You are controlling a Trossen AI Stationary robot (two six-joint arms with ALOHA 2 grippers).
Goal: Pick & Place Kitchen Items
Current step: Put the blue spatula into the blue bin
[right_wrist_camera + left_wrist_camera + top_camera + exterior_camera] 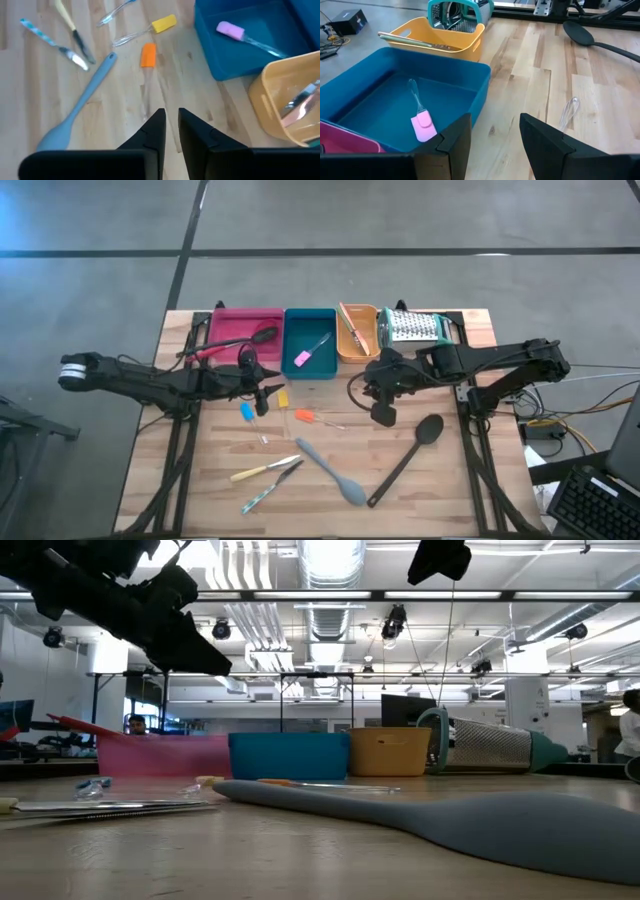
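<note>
Along the far edge of the wooden surface stand three trays side by side: a pink tray with a long black spoon lying across it, a teal tray holding a small pink-headed tool, and an orange tray with a slim utensil resting in it; beside the orange tray lies a metal grater with teal trim. Over the near edge of the teal tray hovers the left pincer, its fingers well apart and holding nothing. Just in front of it on the wood lie a yellow-headed tool, a blue-headed tool and an orange-headed tool, close together. The right pincer hangs above the bare wood just in front of the orange tray, its fingers nearly together with only a narrow gap and nothing between them. A second long black spoon lies at a slant on the right part of the surface, and a grey spoon lies at the middle, nearer the front edge. To the left of the grey spoon lie a yellow-handled knife and a thin tool with a patterned blue handle, close together near the front.
</note>
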